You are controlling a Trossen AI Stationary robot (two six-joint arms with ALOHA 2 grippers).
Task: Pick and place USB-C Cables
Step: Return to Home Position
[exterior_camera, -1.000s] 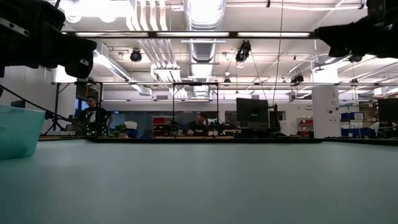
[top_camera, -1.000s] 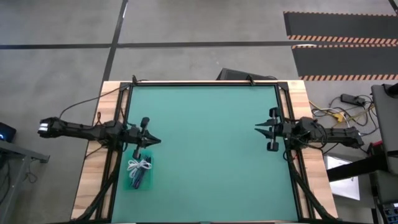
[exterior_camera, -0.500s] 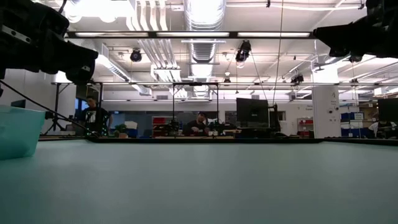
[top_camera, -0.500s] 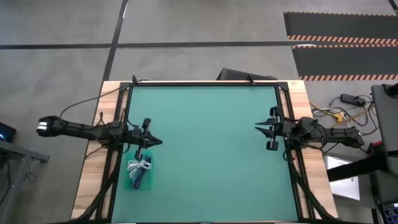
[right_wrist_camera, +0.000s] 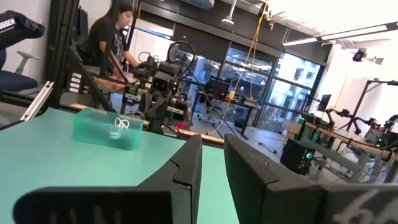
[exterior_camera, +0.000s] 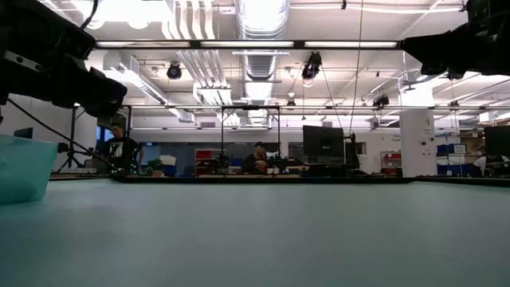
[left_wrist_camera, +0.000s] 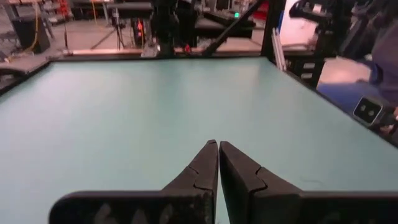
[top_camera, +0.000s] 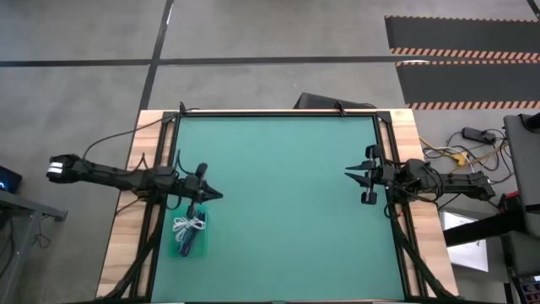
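A white coiled USB-C cable bundle [top_camera: 190,225] lies inside a translucent teal bin [top_camera: 192,245] near the table's left edge; whether it is one cable or two, I cannot tell. The right wrist view shows the bundle [right_wrist_camera: 122,124] through the bin's wall [right_wrist_camera: 93,134]. My left gripper [top_camera: 218,195] hovers just past the bin's far end, shut and holding nothing, fingers pointing toward the table's right; its wrist view shows the fingertips [left_wrist_camera: 218,146] closed over bare mat. My right gripper [top_camera: 348,173] waits by the right edge, slightly open [right_wrist_camera: 212,138].
The bin [exterior_camera: 20,167] stands on the green mat [top_camera: 278,194] at its left side. Black frame rails [top_camera: 169,169] run along the table's left and right edges. People sit at benches in the room beyond the far edge [exterior_camera: 256,155].
My left gripper has come down a little, staying shut.
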